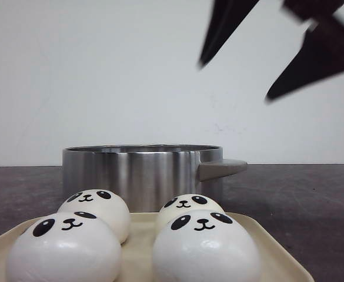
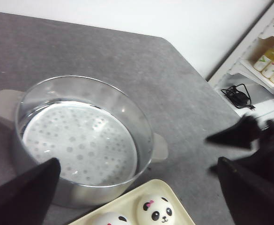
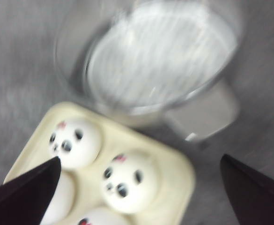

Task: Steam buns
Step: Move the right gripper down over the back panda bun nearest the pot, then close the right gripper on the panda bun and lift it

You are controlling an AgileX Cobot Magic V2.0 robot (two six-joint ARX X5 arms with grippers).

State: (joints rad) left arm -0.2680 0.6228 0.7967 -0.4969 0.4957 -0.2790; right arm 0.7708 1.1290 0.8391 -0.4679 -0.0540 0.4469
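Note:
Four white panda-faced buns lie on a cream tray at the front: front left, front right, back left, back right. Behind the tray stands a steel pot. My right gripper is open and empty, high above the pot's right side and blurred. In the right wrist view this gripper hangs over the tray, above the buns. My left gripper is open and empty, high over the pot and the tray's far edge; two buns show below it.
The pot holds a perforated steamer plate and has grey side handles. The tabletop is dark grey, with a white wall behind. A white shelf with bottles and a black cable stands off the table's far corner.

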